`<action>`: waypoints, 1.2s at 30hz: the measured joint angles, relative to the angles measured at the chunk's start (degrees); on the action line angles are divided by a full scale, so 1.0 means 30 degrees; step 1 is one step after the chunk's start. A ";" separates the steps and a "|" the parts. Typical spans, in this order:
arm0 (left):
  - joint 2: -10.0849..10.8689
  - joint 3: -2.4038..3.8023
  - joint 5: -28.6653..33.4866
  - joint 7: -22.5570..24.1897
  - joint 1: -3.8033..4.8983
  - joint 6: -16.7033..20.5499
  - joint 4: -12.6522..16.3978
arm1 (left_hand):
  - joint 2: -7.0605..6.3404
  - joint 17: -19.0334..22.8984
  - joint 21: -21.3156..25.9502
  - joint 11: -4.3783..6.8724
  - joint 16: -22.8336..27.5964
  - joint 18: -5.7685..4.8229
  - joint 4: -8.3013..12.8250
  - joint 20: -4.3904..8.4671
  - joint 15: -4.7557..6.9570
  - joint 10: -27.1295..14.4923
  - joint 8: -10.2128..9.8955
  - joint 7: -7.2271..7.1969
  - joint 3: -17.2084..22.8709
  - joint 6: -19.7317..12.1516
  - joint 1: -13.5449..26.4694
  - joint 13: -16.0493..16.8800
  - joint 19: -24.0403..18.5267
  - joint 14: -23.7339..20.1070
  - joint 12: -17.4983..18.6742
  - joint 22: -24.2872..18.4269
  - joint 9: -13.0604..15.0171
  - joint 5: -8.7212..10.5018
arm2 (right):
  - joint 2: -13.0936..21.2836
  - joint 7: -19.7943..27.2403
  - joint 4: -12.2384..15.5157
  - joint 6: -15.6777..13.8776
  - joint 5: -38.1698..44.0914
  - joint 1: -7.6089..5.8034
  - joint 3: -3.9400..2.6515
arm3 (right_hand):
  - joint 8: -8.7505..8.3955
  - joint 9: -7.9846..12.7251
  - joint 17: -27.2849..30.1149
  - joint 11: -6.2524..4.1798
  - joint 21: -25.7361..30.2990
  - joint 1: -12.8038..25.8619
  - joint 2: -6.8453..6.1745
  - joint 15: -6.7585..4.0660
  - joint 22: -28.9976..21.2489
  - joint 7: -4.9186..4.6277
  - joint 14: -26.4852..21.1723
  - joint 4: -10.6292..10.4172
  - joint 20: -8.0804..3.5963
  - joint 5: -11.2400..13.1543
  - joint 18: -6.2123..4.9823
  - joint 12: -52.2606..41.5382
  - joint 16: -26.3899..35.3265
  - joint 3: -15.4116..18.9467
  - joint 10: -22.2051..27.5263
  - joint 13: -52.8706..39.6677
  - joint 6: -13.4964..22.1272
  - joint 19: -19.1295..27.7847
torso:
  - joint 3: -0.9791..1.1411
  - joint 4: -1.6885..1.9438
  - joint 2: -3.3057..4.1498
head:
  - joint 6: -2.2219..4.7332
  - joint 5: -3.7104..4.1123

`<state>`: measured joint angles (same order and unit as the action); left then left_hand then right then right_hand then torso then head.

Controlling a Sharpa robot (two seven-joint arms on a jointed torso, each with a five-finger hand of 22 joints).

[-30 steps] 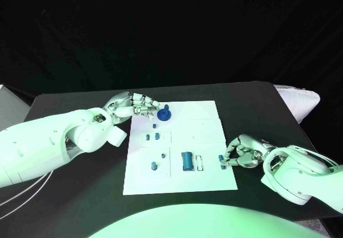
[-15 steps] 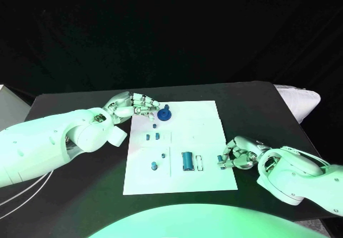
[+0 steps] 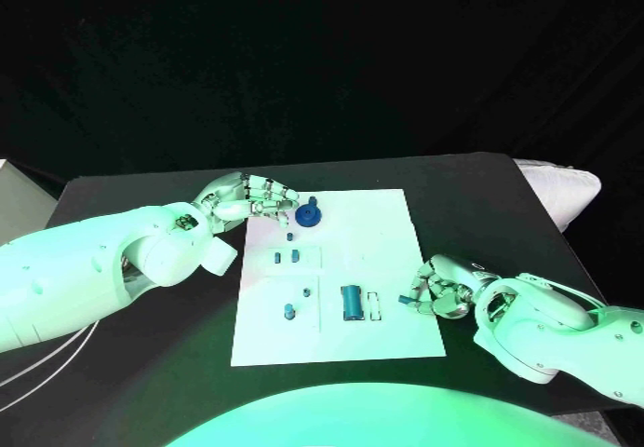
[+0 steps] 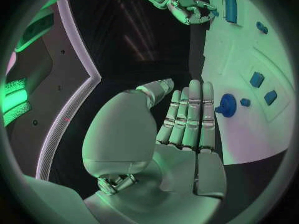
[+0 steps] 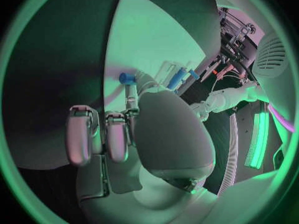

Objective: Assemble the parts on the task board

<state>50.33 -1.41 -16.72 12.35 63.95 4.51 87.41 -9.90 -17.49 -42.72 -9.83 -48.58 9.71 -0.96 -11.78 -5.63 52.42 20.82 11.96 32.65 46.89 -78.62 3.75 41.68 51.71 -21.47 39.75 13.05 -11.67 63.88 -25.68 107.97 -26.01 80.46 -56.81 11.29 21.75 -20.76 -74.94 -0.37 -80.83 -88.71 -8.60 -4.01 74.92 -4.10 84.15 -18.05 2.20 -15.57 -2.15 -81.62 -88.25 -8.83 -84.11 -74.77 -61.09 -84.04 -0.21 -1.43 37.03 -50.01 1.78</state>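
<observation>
The white task board point(image 3: 362, 237) lies mid-table. A round blue part point(image 3: 309, 219) sits at its far left corner, and my left hand point(image 3: 255, 200) rests beside it, fingers point(image 4: 187, 117) straight and holding nothing. In the left wrist view the fingertips end right next to this round part point(image 4: 226, 104); I cannot tell whether they touch. A blue cylinder point(image 3: 352, 301) lies on its side in the board's near half. My right hand point(image 3: 440, 289) is at the board's right edge and pinches a small blue peg point(image 3: 409, 300) in its fingertips. The right wrist view shows the peg point(image 5: 126, 77) over the board point(image 5: 156, 45).
Several small blue pieces point(image 3: 285, 255) sit in the board's left-hand slots, with two more point(image 3: 288, 310) nearer me. A white piece point(image 3: 376, 305) stands beside the cylinder. A pale padded object point(image 3: 570, 191) lies at the table's far right edge.
My right hand has stayed at the board's right edge, carrying the small blue peg. The left hand has stayed beside the round part.
</observation>
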 measured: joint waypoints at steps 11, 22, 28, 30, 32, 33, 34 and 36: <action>0.0013 0.0000 0.0004 -0.0008 -0.0001 -0.0001 0.0018 | 0.0000 0.0002 0.0000 0.0000 0.0000 0.0002 0.0000 0.0069 0.0000 0.0000 -0.0001 0.0000 0.0000 0.0000 0.0000 -0.0001 0.0071 0.0000 0.0000 -0.0019 0.0000 0.0000 | -0.0161 -0.0334 -0.0062 -0.0122 0.0619 0.0047 0.0022 | 0.0774 0.0038 0.0003 -0.0032 -0.0070 0.2519 -0.1579 -0.0005 -0.0003 -0.0033 0.0000 0.0589 0.0003 -0.0358 -0.0001 0.0000 0.0000 -0.3947 -0.0032 -0.0060 -0.0016 0.0002 | -0.0005 0.0002 -0.0007 | 0.0000 0.0009; 0.0013 0.0001 0.0004 -0.0021 -0.0001 -0.0001 0.0025 | 0.0000 0.0003 0.0000 0.0000 0.0000 0.0001 0.0000 0.0069 0.0000 0.0000 -0.0001 -0.0001 0.0000 0.0000 0.0000 -0.0001 0.0070 0.0000 0.0000 -0.0018 0.0001 0.0000 | -0.0348 -0.0738 -0.0005 -0.0153 0.1073 0.0053 0.0028 | 0.0962 0.0035 0.0004 -0.0026 -0.0070 0.3596 -0.1959 0.0000 -0.0006 0.0013 -0.0003 0.2120 0.0007 -0.0759 -0.0001 -0.0001 0.0000 -0.5628 -0.0033 -0.0058 0.0143 0.0004 | -0.0011 -0.0007 -0.0007 | 0.0000 -0.0026; 0.0013 0.0001 0.0004 -0.0029 -0.0001 0.0000 0.0027 | 0.0000 0.0004 0.0086 0.0000 0.0000 0.0000 0.0000 -0.0003 0.0000 0.0000 -0.0002 0.0000 0.0000 0.0000 0.0000 -0.0003 0.0142 0.0000 0.0000 -0.0043 0.0001 0.0000 | -0.0401 -0.0831 0.0290 -0.0375 0.1298 0.0077 0.0085 | 0.0881 0.0279 0.0006 -0.0024 -0.0448 0.4049 -0.1912 0.0001 0.0009 -0.0027 -0.0004 0.3146 0.0008 -0.1154 0.0000 -0.0137 0.0000 -0.6815 -0.0031 -0.0057 0.0209 0.0005 | -0.0011 -0.0011 -0.0005 | 0.0000 -0.0049; 0.0013 0.0001 0.0004 -0.0032 -0.0001 0.0000 0.0027 | 0.0000 0.0004 0.0085 0.0000 0.0000 -0.0001 0.0000 -0.0002 0.0000 0.0000 -0.0002 0.0000 0.0000 0.0000 0.0000 -0.0002 0.0142 0.0000 0.0000 -0.0043 0.0001 0.0000 | -0.0381 -0.0832 0.0451 -0.0523 0.1270 0.0078 0.0139 | 0.0889 0.0275 0.0006 -0.0024 -0.0531 0.4123 -0.1885 0.0000 0.0008 0.0017 -0.0004 0.3421 0.0008 -0.1173 0.0000 -0.0230 0.0000 -0.7090 -0.0030 -0.0057 0.0220 0.0005 | -0.0013 -0.0016 -0.0007 | 0.0000 -0.0051; 0.0012 0.0001 0.0005 -0.0034 -0.0001 0.0000 0.0027 | 0.0000 0.0004 0.0085 0.0000 0.0000 0.0001 0.0000 -0.0002 0.0000 0.0000 -0.0002 0.0000 0.0000 0.0000 0.0000 -0.0002 0.0141 0.0000 0.0000 -0.0043 0.0001 0.0000 | -0.0357 -0.0815 0.0654 -0.0691 0.1121 0.0018 0.0165 | 0.1037 0.0169 0.0006 -0.0025 -0.0624 0.4232 -0.1932 0.0000 0.0008 0.0022 -0.0004 0.3567 0.0008 -0.1174 -0.0001 -0.0348 0.0000 -0.7236 -0.0029 -0.0056 0.0216 0.0005 | -0.0015 -0.0015 -0.0007 | 0.0000 -0.0051; 0.0010 0.0001 0.0005 -0.0035 -0.0001 0.0000 0.0027 | 0.0000 0.0004 0.0085 0.0000 0.0000 0.0000 0.0000 -0.0002 0.0000 0.0000 -0.0002 0.0000 0.0000 0.0000 0.0000 -0.0002 0.0141 0.0000 0.0000 -0.0043 0.0001 0.0000 | -0.0343 -0.0791 0.0742 -0.0771 0.1040 -0.0046 0.0162 | 0.1042 0.0073 0.0007 -0.0025 -0.0675 0.4257 -0.1912 0.0000 0.0008 0.0023 -0.0004 0.3568 0.0008 -0.1174 0.0000 -0.0394 0.0000 -0.7237 -0.0029 -0.0056 0.0217 0.0005 | -0.0015 -0.0015 -0.0007 | 0.0000 -0.0046; 0.0008 0.0001 0.0005 -0.0036 -0.0001 0.0000 0.0027 | 0.0000 0.0004 0.0084 0.0000 0.0000 0.0000 0.0000 -0.0002 0.0000 0.0000 -0.0002 0.0000 -0.0001 -0.0001 0.0000 -0.0003 0.0141 0.0000 0.0000 -0.0043 0.0001 0.0000 | -0.0332 -0.0765 0.0829 -0.0869 0.0944 -0.0129 0.0147 | 0.1080 0.0062 0.0007 -0.0025 -0.0676 0.4299 -0.1908 0.0000 0.0008 0.0023 -0.0005 0.3569 0.0009 -0.1174 0.0001 -0.0415 0.0000 -0.7238 -0.0029 -0.0056 0.0217 0.0005 | -0.0015 -0.0015 -0.0007 | 0.0000 -0.0040; 0.0001 0.0001 0.0005 -0.0038 -0.0001 0.0000 0.0027 | 0.0000 0.0004 0.0084 0.0000 0.0000 0.0000 0.0000 -0.0002 0.0000 0.0000 -0.0002 0.0000 -0.0001 0.0000 0.0000 -0.0002 0.0141 0.0000 0.0000 -0.0043 0.0002 0.0000 | -0.0320 -0.0697 0.1007 -0.1102 0.0693 -0.0355 0.0097 | 0.1100 0.0047 0.0007 -0.0025 -0.0712 0.4498 -0.1913 0.0000 0.0007 0.0026 -0.0005 0.3570 0.0009 -0.1174 -0.0001 -0.0418 0.0000 -0.7239 -0.0029 -0.0056 0.0215 0.0005 | -0.0015 -0.0009 -0.0009 | 0.0000 -0.0033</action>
<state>50.33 -1.41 -16.70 12.24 63.94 4.50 87.50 -9.90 -17.48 -42.47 -9.83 -48.58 9.71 -0.96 -11.79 -5.63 52.42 20.81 11.96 32.65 46.89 -78.62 3.74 42.10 51.71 -21.47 39.62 13.06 -11.67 62.92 -27.77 110.99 -29.31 82.54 -57.87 11.58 25.05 -20.62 -74.92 -0.45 -82.97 -75.21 -14.34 -4.01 74.94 -4.02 84.13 -7.33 2.23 -19.09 -2.15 -82.88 -88.25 -30.55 -84.20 -74.93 -60.44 -84.02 -0.26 -1.46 37.00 -50.01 1.68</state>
